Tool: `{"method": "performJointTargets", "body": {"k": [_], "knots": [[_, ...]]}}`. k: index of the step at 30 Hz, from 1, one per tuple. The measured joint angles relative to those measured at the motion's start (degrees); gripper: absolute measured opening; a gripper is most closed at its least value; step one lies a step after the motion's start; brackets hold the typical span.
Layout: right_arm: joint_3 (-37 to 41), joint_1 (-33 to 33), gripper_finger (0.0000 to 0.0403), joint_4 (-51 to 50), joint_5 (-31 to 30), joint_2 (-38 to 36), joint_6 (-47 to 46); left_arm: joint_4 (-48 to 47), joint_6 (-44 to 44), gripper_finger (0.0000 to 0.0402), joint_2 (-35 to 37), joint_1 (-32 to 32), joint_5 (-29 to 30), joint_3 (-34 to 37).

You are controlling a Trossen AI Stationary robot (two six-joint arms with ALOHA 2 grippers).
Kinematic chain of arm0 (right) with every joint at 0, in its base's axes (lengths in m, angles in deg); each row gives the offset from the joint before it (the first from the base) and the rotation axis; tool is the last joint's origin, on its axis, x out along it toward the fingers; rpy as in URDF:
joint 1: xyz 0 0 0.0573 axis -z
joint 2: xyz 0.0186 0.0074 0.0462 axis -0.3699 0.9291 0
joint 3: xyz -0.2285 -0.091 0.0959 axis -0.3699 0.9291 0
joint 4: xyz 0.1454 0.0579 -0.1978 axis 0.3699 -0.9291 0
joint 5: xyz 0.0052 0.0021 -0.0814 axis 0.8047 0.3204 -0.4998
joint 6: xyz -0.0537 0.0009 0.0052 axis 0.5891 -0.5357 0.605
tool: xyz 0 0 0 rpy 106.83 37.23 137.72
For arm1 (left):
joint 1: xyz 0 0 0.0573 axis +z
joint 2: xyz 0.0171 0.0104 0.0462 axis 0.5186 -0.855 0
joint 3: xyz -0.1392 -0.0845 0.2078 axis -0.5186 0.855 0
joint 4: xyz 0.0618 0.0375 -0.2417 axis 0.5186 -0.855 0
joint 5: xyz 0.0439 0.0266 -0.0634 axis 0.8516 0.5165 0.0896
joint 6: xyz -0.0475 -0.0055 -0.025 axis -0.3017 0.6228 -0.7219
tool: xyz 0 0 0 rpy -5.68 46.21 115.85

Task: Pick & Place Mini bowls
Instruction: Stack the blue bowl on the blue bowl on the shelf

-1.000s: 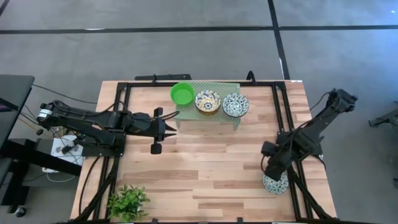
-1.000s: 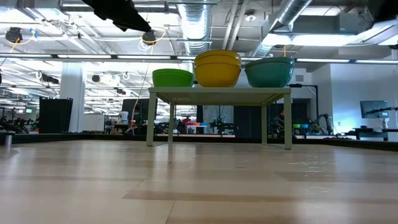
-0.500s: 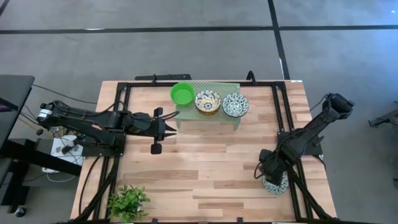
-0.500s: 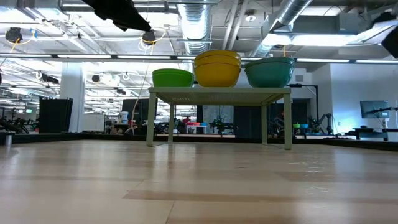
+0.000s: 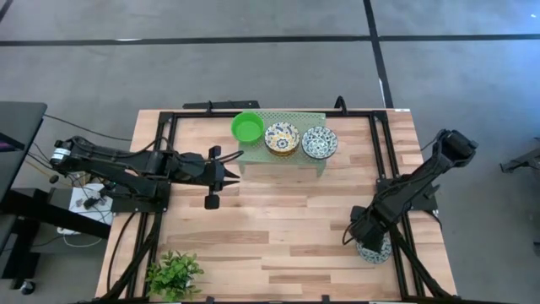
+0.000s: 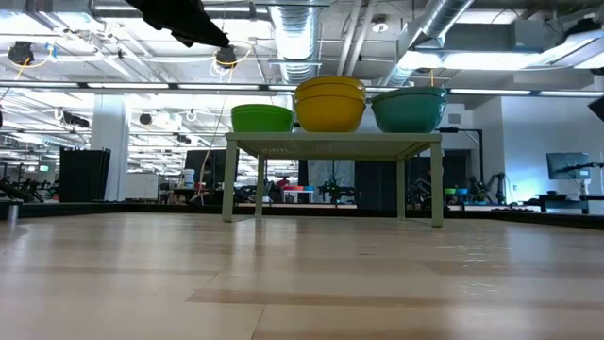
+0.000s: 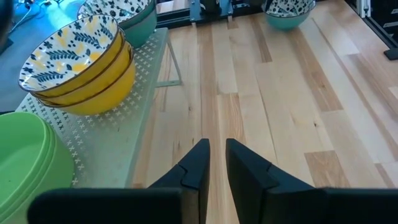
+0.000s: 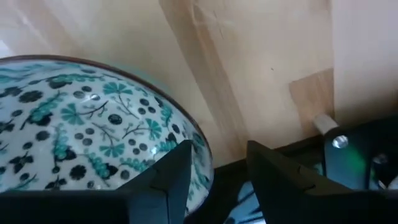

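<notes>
Overhead and wrist views of a two-arm station at a wooden table [image 5: 278,219]. At the near left corner stands a small leafy plant [image 5: 173,274]. The left arm reaches in from the left edge, and the left gripper [image 5: 239,163] hovers just beside the left end of the pale green perforated rack [image 5: 291,160]; its fingers [image 7: 198,163] stand nearly together with only a narrow gap between them, and nothing lies between them.

On the rack, from left to right, rest a stack of plain bright green bowls [image 5: 247,127], a stack of yellow bowls with a yellow-blue floral interior [image 5: 282,138], and a teal bowl with a blue floral interior [image 5: 320,142]. The level view shows the same row as green [image 6: 261,118], yellow [image 6: 330,104] and teal [image 6: 409,110] bowl walls atop the rack.

At the near right corner of the table, against the black frame rail [image 5: 396,245], sits one further floral bowl [image 5: 372,249], well apart from the rack. The right gripper [image 5: 364,234] is lowered directly above it; its fingers [image 8: 171,177] are spread apart, one over the bowl's rim [image 8: 93,130], the other beside it, and they do not clamp the bowl.
</notes>
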Motion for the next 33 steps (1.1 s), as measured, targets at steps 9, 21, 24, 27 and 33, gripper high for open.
{"method": "performJointTargets", "body": {"k": [9,21,24,27,33], "knots": [[2.4,0.2,0.0105,3.9,0.0,0.0,-0.3,0.0,0.0,0.0053,0.0,0.0,0.0,0.0],[0.5,0.3,0.0016,9.4,2.0,-0.7,-0.4,0.2,0.0,0.0053,0.0,0.0,0.0,0.0],[-1.5,1.1,0.0021,8.9,0.1,-1.4,-2.1,0.4,0.0,0.0053,0.0,0.0,0.0,0.0],[-4.7,2.8,0.0010,9.2,-1.7,-2.5,-2.9,0.5,0.6,0.0053,0.0,0.0,0.0,0.0],[-10.7,7.8,0.0018,9.1,-15.3,-4.7,-1.9,1.0,0.9,0.0053,0.0,0.0,0.0,0.0]]}}
